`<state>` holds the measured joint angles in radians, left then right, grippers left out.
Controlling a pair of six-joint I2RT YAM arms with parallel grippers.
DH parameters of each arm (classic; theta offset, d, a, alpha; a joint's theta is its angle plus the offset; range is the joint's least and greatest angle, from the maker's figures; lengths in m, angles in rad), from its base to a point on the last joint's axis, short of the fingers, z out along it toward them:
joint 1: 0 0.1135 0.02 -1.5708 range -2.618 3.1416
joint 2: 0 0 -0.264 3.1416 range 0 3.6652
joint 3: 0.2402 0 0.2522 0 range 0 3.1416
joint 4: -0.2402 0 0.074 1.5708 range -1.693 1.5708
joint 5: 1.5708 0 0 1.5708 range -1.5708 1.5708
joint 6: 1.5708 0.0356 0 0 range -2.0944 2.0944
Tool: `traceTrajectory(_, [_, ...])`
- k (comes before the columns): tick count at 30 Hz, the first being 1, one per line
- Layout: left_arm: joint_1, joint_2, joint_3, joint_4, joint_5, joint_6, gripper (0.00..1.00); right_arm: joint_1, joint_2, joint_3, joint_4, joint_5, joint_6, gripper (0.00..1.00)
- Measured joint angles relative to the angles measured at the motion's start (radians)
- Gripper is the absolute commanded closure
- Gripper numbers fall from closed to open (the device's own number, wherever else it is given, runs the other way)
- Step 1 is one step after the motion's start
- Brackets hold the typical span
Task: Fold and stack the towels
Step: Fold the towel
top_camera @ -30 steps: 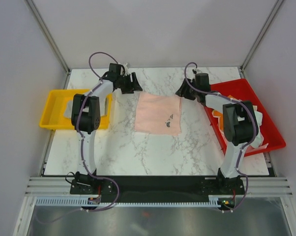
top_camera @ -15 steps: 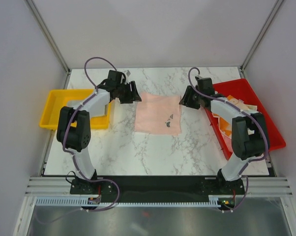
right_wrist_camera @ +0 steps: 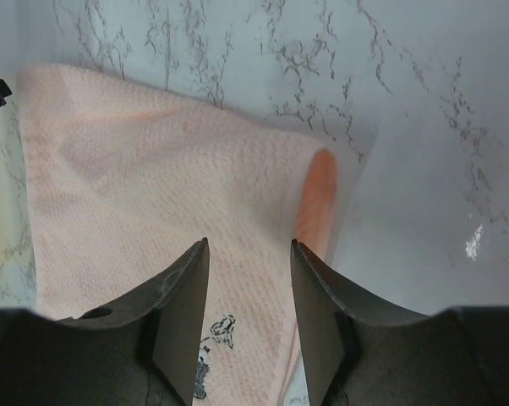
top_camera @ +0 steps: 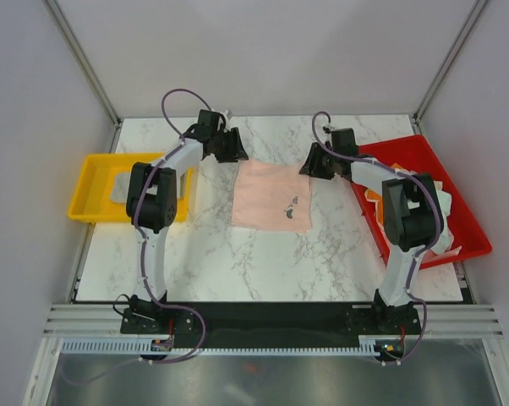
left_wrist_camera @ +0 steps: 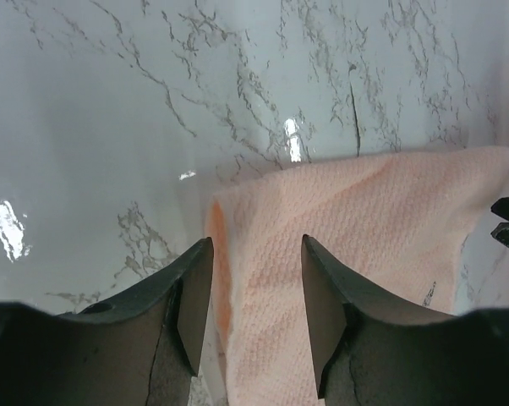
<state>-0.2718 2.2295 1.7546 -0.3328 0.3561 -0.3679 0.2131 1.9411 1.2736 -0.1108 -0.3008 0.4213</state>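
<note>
A pale pink towel (top_camera: pixel 273 196) with a small dark print lies flat on the marble table, mid-table. My left gripper (top_camera: pixel 235 155) hovers open over its far left corner; the towel (left_wrist_camera: pixel 356 245) shows between the open jaws, not held. My right gripper (top_camera: pixel 309 165) hovers open over the far right corner; the towel (right_wrist_camera: pixel 170 211) lies under it, its darker edge showing beside the right finger. More towels (top_camera: pixel 411 199), white and orange, are heaped in the red tray.
A red tray (top_camera: pixel 457 211) stands at the right table edge. A yellow tray (top_camera: pixel 90 182) stands at the left with a pale cloth (top_camera: pixel 123 193) inside. White walls enclose the table.
Both arms shifted a little near the far corners of the pink towel. The towel has not moved.
</note>
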Motion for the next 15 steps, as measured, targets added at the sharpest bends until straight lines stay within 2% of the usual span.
traceTrajectory(9, [0.0, 0.068, 0.053, -0.015, 0.011, 0.026, 0.48, -0.008, 0.071, 0.063, 0.023, 0.003, -0.031, 0.49])
traceTrajectory(15, [0.001, 0.068, 0.055, -0.018, 0.034, 0.03, 0.57, -0.013, 0.084, 0.063, 0.027, 0.006, -0.034, 0.5])
